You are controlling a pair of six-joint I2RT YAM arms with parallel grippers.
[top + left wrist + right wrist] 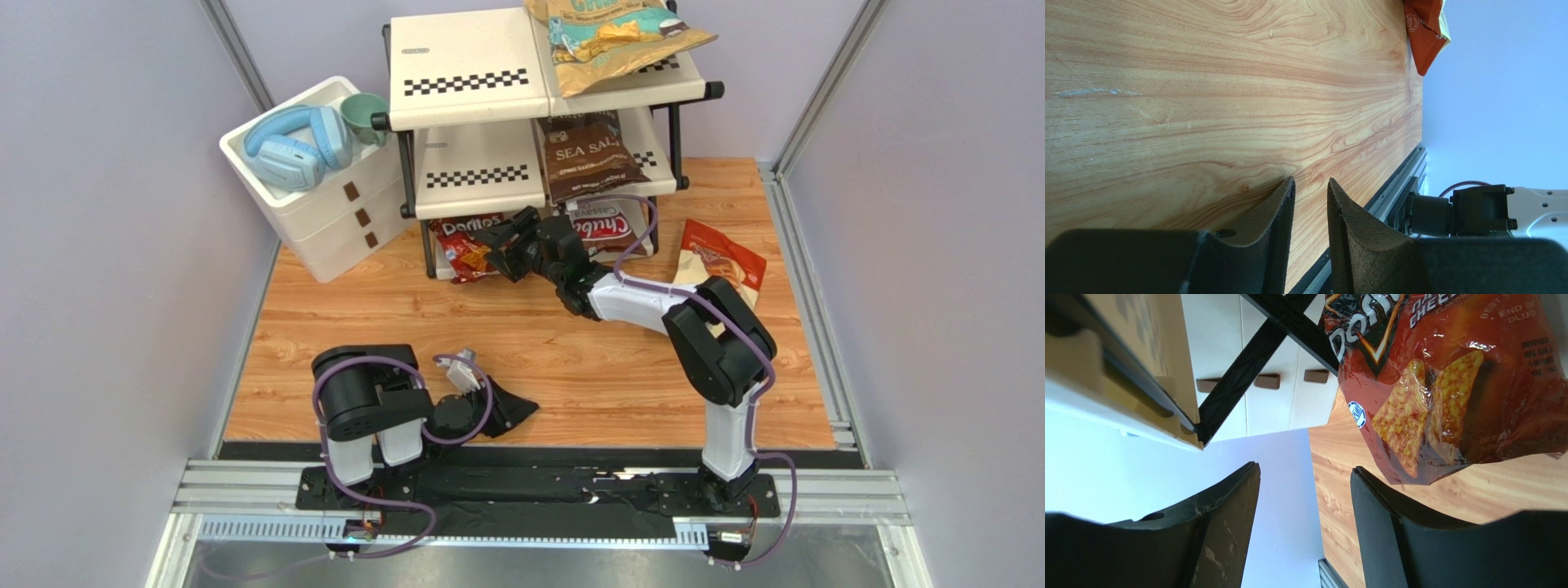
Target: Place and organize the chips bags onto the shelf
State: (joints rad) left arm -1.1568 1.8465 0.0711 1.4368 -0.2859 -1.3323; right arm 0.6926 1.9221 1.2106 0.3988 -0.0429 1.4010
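The shelf (460,67) stands at the back. The tan-and-teal bag (613,37) lies on its top tier, the dark brown Sea Salt bag (589,153) on the middle tier, the white-red Chuba bag (607,227) on the bottom tier. The red Doritos bag (466,245) lies at the bottom tier's left, sticking out in front. My right gripper (509,255) is open just beside it, empty; the Doritos bag (1444,386) sits left of the gripper (1303,478). The cream bag with red-orange top (724,263) lies on the table at right. My left gripper (515,410) rests low, jaws slightly apart, empty.
A white three-drawer box (319,208) with blue headphones (294,141) and a green cup (364,116) stands left of the shelf. The black shelf frame (1254,361) crosses before the drawers (1272,404). The orange bag corner (1425,30) shows near the wall.
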